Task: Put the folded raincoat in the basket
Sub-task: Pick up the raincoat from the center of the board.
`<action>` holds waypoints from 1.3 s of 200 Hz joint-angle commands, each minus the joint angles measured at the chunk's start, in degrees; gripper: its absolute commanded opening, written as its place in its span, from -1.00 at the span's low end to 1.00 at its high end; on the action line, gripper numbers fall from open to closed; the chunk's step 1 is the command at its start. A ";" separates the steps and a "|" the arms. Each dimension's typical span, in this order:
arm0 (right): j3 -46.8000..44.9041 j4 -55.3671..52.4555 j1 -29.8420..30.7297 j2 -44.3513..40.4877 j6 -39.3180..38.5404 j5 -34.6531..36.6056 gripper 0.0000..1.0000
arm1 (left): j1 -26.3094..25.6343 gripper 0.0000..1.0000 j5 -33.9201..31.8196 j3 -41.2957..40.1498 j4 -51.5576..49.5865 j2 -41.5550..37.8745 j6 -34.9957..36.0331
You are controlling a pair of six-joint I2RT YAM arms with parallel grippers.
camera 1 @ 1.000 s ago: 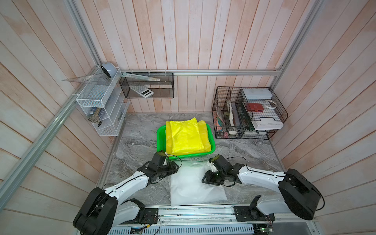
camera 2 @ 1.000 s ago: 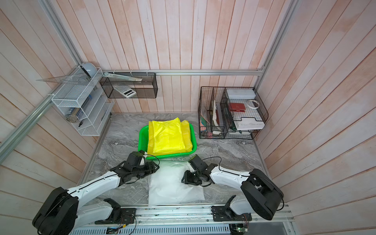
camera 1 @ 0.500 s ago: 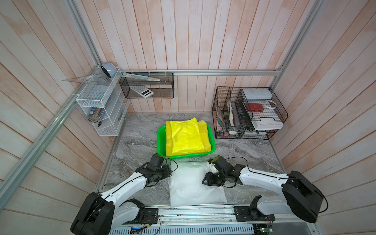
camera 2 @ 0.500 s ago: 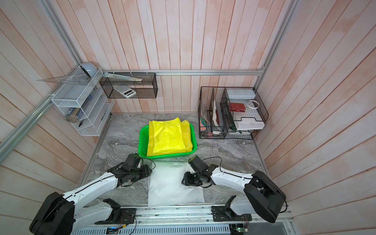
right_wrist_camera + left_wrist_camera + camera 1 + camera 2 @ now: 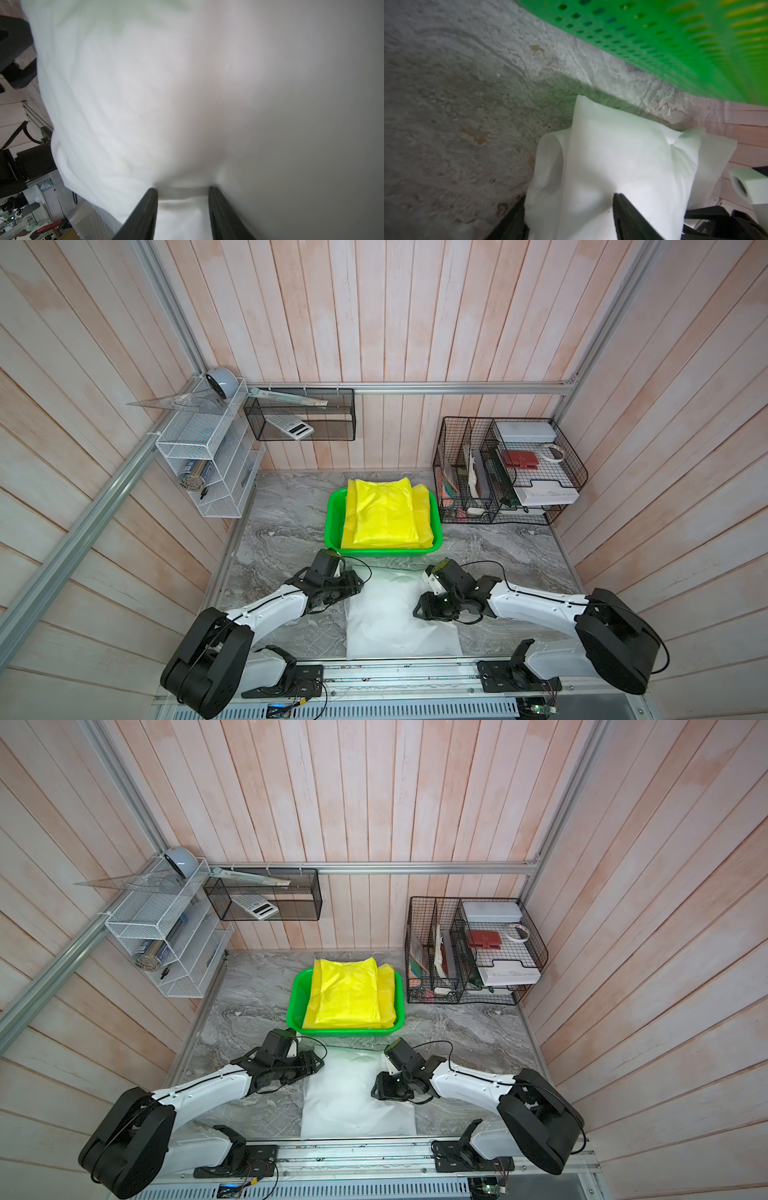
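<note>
folded raincoat (image 5: 390,616) lies lengthwise toward the basket (image 5: 333,519); left pincer (image 5: 354,585) straddles its edge, right pincer (image 5: 420,610) on top of it, grip unclear

Glossy green plastic basket (image 5: 335,522), shiny yellow plastic raincoat (image 5: 382,514), matt white raincoat (image 5: 386,614), grey stone-look tabletop (image 5: 286,510)

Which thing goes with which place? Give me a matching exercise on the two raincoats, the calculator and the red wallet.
Things:
1. yellow raincoat
2. white raincoat
3. calculator
4. red wallet

Places:
A. in the black mesh box on the wall
B. in the wire tray at the right
C. in the green basket
D. on the table, in front of the basket

Pairs: 1-C, 2-D, 3-A, 4-B
</note>
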 commanded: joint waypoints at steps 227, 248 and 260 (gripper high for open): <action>-3.42 -19.39 -1.31 -25.66 2.20 10.75 0.44 | 0.31 -1.00 -6.49 -2.91 -4.63 -5.45 -2.33; -8.07 -19.62 -1.59 -33.05 3.75 10.91 0.47 | 0.67 -1.00 -7.16 -3.27 -5.45 -6.36 -2.07; -10.77 -19.18 -1.68 -36.72 5.46 9.96 0.51 | 0.96 -1.00 -7.15 -3.26 -5.63 -5.98 -1.89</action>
